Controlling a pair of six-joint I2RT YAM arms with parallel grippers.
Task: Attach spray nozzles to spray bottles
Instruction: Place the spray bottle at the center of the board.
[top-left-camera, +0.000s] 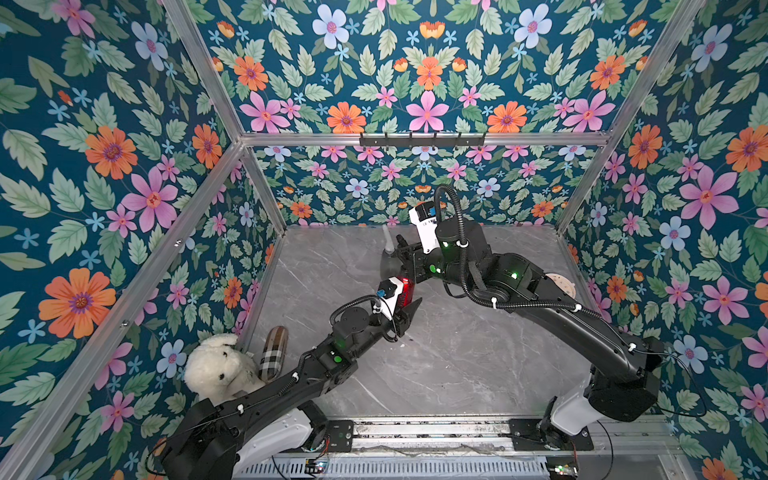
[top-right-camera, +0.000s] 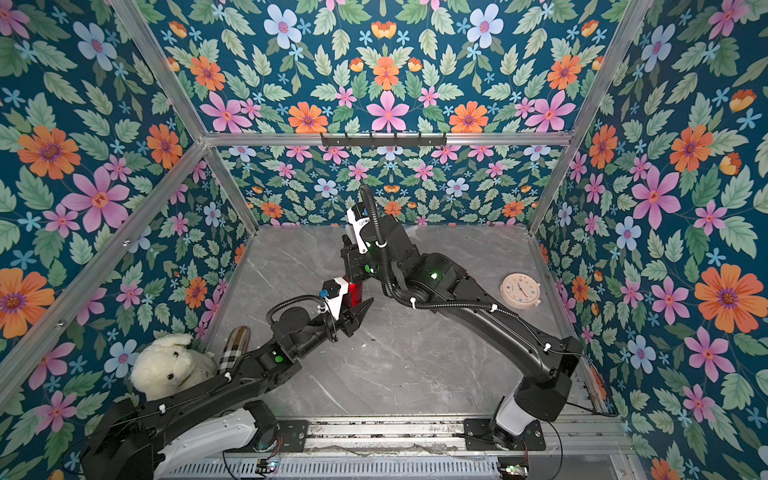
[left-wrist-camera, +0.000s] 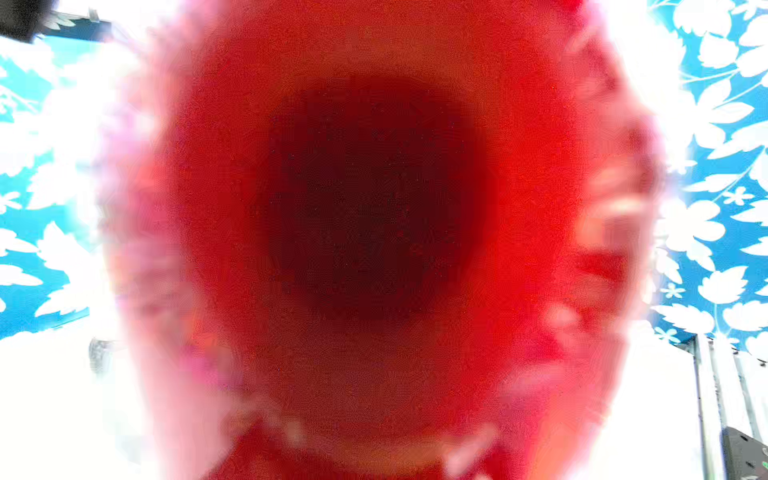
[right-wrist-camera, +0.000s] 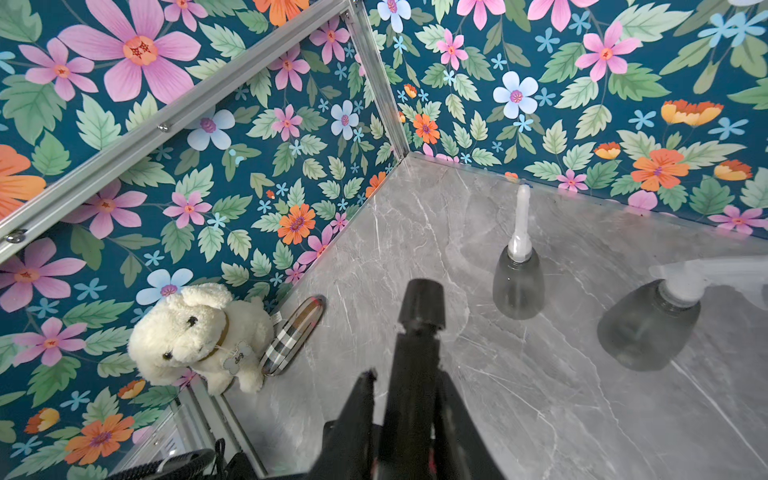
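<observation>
Floral wallpaper walls (top-left-camera: 428, 62) (teal ground, pink and orange blooms), aluminium frame rails (top-left-camera: 291, 138), grey marble-look floor (top-left-camera: 457, 365), even light

Plush dog (top-left-camera: 218, 368), plaid case (top-left-camera: 275, 351), round clock (top-right-camera: 520, 291).

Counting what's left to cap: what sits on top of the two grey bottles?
One grey bottle carries a whitish sprayer head; the other grey bottle carries another sprayer head. The smoky walls hide any tube inside, and whether either head is screwed tight cannot be seen.

We log a grey marble-patterned tabletop (top-left-camera: 436, 365) carrying two smoky-grey pear-shaped plastic bottles (right-wrist-camera: 518, 286), a cream plush dog (top-left-camera: 216, 368) just beside a plaid oblong case (top-left-camera: 274, 353), and a round cream clock (top-right-camera: 520, 291).
</observation>
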